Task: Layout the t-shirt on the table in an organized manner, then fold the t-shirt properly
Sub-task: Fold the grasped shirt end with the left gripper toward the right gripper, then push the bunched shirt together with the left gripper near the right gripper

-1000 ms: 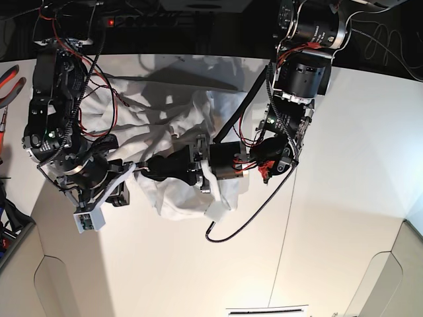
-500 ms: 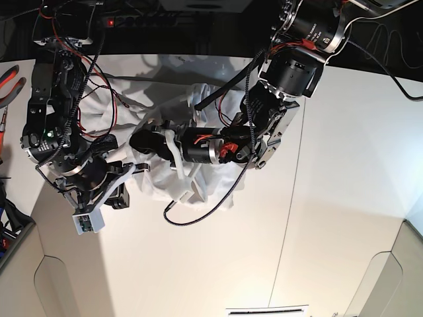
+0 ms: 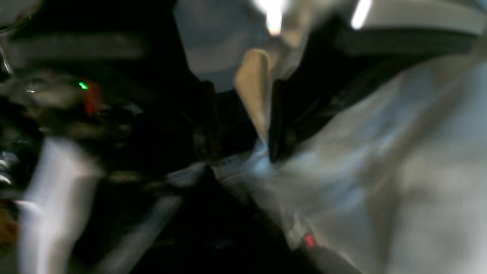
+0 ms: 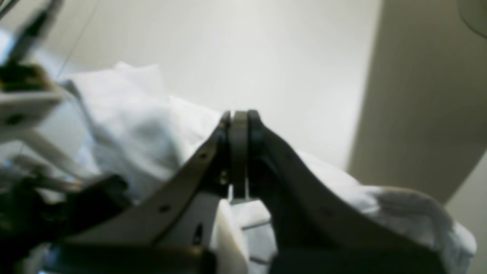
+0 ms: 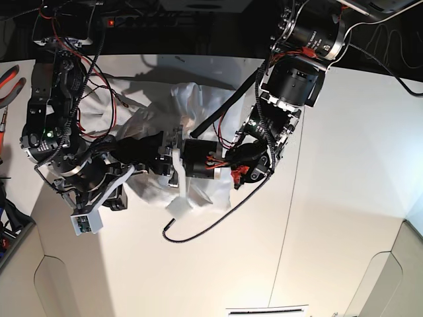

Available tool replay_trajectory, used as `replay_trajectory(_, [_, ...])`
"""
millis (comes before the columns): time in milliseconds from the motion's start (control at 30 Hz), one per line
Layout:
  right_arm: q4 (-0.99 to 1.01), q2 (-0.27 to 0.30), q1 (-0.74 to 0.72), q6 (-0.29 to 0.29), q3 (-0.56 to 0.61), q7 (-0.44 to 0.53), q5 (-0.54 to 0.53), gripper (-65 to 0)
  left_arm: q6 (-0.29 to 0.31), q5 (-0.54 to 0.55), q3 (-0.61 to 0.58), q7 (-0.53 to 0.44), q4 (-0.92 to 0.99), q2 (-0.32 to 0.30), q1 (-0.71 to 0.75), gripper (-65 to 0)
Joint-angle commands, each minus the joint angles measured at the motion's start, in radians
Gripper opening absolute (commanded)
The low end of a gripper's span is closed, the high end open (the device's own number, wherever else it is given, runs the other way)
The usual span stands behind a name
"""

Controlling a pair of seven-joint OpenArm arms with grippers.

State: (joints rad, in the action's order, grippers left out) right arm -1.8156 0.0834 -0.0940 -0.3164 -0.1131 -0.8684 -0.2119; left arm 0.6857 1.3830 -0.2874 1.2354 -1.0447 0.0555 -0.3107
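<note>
While bunched on the table [image 5: 344,198], t-shirt [image 4: 125,125] beside right fingers [image 4: 239,129] pressed together; left fingers' state unclear.

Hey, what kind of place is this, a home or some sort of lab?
Most likely a robotics lab or workshop, not a home. Two cabled robot arms work over a bare white table holding only a crumpled t-shirt, with a power strip behind it and red-handled pliers at the edge.

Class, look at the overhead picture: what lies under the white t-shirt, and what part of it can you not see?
The t-shirt lies bunched on the white table. Bare tabletop shows all round it. Both arms cover the shirt's middle, so the cloth and table beneath them are hidden.
</note>
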Motion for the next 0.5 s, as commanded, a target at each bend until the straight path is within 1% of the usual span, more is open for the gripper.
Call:
replay_trajectory(0, [-0.018, 0.005, -0.017, -0.001, -0.011, 0.026, -0.005, -65.0, 0.012, 0.051, 0.021, -0.004, -0.04, 0.011, -0.027, -39.6])
replay_trajectory(133, [-0.018, 0.005, -0.017, -0.001, -0.044, 0.035, -0.014, -65.0, 0.012, 0.041, 0.077, 0.012, -0.102, 0.01, -0.027, -39.6])
replay_trajectory(267, [-0.018, 0.005, -0.016, -0.002, -0.088, 0.034, -0.095, -65.0, 0.012, 0.033, 0.112, 0.011, -0.122, 0.001, -0.027, -39.6])
replay_trajectory(333, [-0.018, 0.005, -0.016, -0.003, -0.111, 0.033, -0.127, -65.0, 0.012, 0.023, 0.135, 0.011, -0.131, -0.016, -0.027, -39.6])
replay_trajectory(400, [-0.018, 0.005, -0.016, -0.029, -0.142, 0.033, -0.154, -65.0, 0.012, -0.017, 0.161, 0.01, -0.144, -0.039, -0.027, -39.7])
replay_trajectory(467, [-0.018, 0.005, -0.017, -0.036, -0.189, 0.033, -0.174, -65.0, 0.012, -0.05, 0.185, 0.01, -0.152, -0.069, -0.027, -39.7])
